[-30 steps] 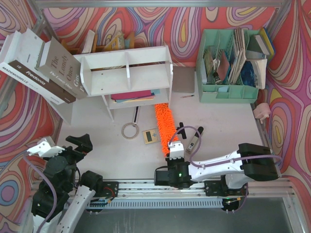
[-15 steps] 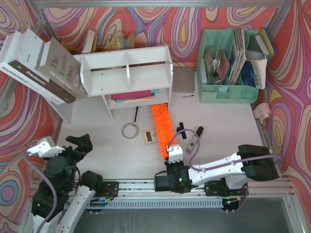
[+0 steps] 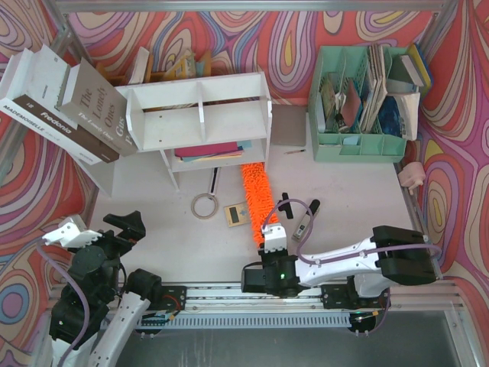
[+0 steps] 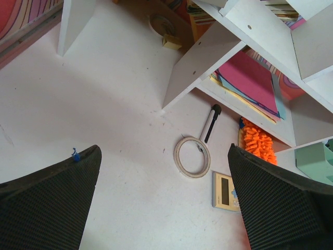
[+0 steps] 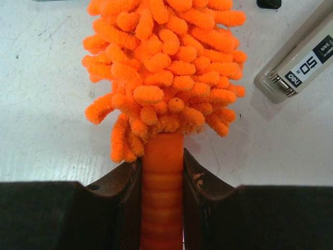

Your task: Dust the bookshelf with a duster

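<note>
The white bookshelf stands at the back left, with flat books on its lower tier; its underside shows in the left wrist view. The orange fluffy duster lies along the table, its far tip at the shelf's lower right corner. My right gripper is shut on the duster's orange handle, right behind the fluffy head, and the handle fills the gap in the gripper. My left gripper hangs open at the near left, nothing in the gripper. A bit of the duster shows beside the shelf.
A tape ring and a small beige calculator lie left of the duster. A grey lead case lies to its right. A mint green organizer stands back right. Large books lean at the back left.
My right gripper, still holding the duster, has barely moved. The duster's far tip has swung a little left. The left arm has not moved.
</note>
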